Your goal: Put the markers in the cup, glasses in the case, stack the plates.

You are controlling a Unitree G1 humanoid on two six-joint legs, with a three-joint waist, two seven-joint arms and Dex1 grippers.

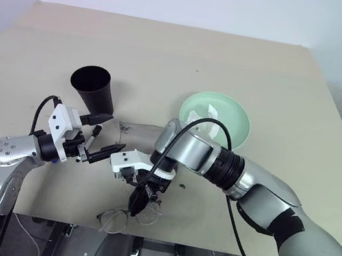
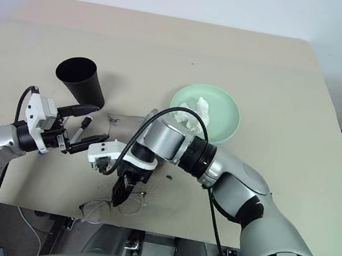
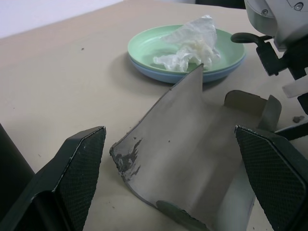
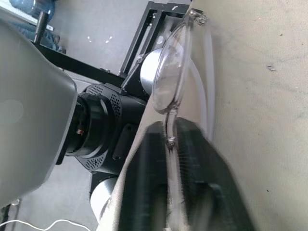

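Glasses (image 1: 117, 219) lay at the counter's (image 1: 169, 62) near edge, pinched by the right gripper's (image 1: 139, 203) closed fingers; the left gripper (image 1: 99, 136) stood wide open near the case (image 3: 192, 159).

2 plates (image 3: 211, 72), 1 cup (image 1: 92, 88), 1 glasses (image 1: 117, 219)

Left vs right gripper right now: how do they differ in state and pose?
The left gripper has its black fingers spread open with nothing between them; the right gripper has its fingers shut on the thin clear-framed glasses.
The left gripper points roughly level towards the open grey felt case; the right gripper points down at the table's near edge.
Both are two-finger black grippers working at the front of the beige table.
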